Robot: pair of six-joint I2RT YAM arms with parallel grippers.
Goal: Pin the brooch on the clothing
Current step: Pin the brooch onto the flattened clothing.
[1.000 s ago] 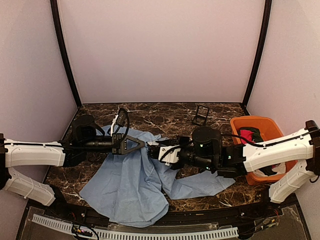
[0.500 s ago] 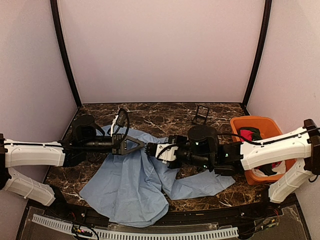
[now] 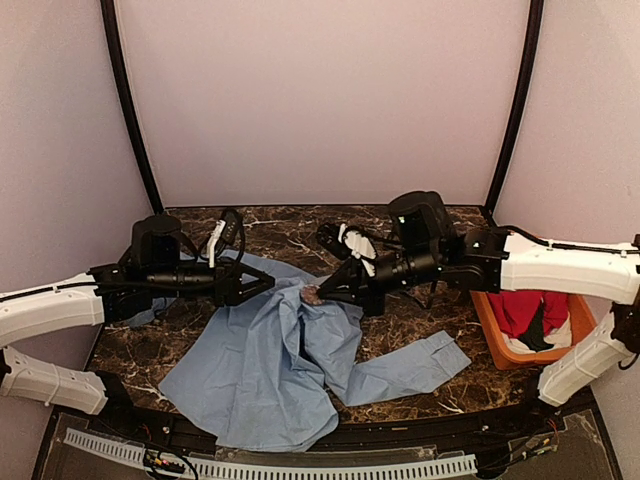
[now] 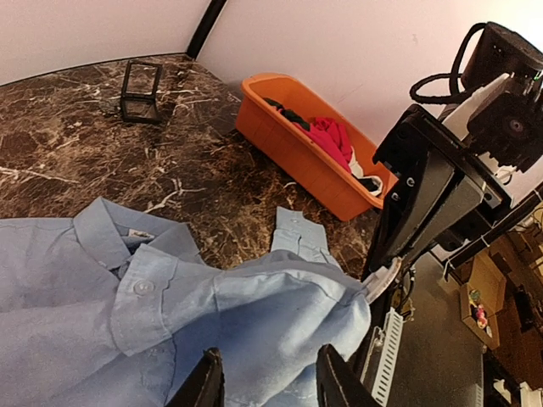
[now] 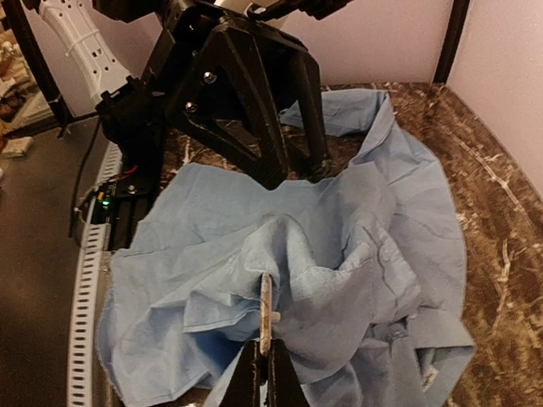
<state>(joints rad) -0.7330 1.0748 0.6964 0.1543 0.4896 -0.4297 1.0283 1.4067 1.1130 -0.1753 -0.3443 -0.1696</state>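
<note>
Pale brooch (image 5: pixel 265 305), pinched in right end effector (image 5: pixel 264 351), points lengthwise into blue shirt (image 5: pixel 365 246)

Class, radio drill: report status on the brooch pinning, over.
Left claw open over the shirt. Right claw shut on thin pale piece, likely the brooch, at a raised fold. Nothing blocking between claws.

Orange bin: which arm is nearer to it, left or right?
Right. The right arm passes by the far rim of the orange bin, jaws pinching the pale brooch. The left arm is over the shirt, from the opposite side of the table.
</note>
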